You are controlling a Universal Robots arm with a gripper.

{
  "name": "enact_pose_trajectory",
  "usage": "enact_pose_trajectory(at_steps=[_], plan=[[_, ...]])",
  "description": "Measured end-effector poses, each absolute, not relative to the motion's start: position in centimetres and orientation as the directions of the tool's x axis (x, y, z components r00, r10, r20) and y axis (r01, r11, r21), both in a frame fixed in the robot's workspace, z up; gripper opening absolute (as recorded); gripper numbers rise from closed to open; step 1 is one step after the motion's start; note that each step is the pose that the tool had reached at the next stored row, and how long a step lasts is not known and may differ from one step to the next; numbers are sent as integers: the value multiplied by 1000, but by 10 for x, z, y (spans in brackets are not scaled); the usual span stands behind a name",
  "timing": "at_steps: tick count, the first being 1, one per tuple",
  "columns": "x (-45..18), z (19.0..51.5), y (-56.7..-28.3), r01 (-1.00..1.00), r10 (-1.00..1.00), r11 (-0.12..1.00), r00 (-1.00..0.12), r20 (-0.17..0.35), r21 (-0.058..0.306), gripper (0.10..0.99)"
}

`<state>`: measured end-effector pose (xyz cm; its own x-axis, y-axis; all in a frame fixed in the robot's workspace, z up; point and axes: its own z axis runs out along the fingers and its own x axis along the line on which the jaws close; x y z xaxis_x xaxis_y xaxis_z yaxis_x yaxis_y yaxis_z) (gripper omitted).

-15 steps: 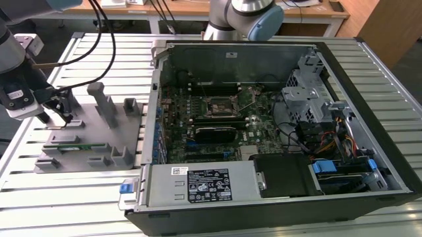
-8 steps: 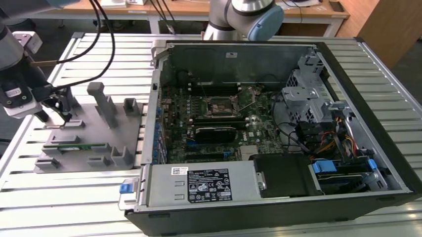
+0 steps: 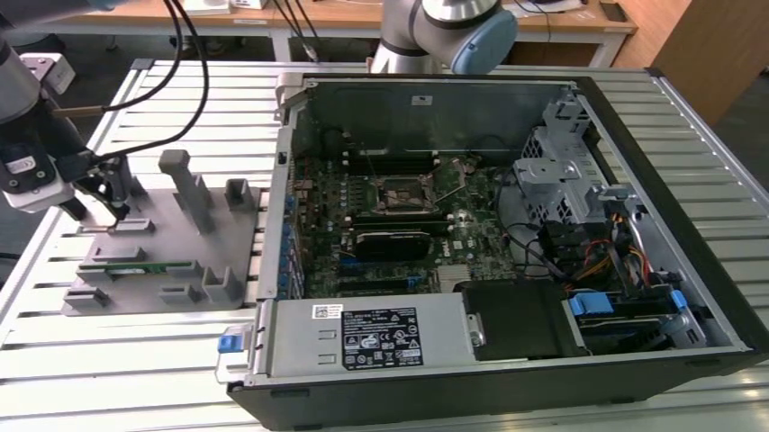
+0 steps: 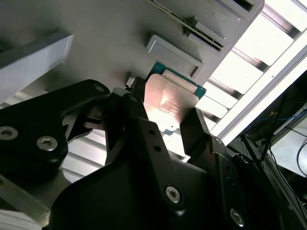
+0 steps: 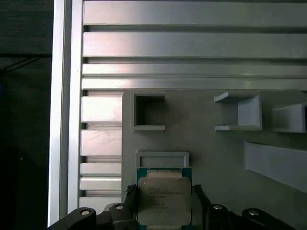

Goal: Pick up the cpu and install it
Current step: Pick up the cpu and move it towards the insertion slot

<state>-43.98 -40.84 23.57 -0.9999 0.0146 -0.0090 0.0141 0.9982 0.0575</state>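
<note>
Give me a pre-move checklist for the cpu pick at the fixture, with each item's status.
1. Gripper over the grey fixture: ok.
2. Fingers against opposite edges of the cpu: ok.
3. Cpu metal top facing away from the fixture: ok.
4. Cpu lifted free of the fixture: ok.
5. Memory stick lying in the fixture, apart from the gripper: ok.
6. Motherboard socket in the open computer case, frame open and empty: cannot tell.
</note>
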Motion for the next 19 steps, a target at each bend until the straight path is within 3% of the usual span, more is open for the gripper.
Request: enact_pose_trajectory(at_steps=[19], plan=[[-440, 243, -408, 14, 15, 998, -1000, -9, 57, 537]])
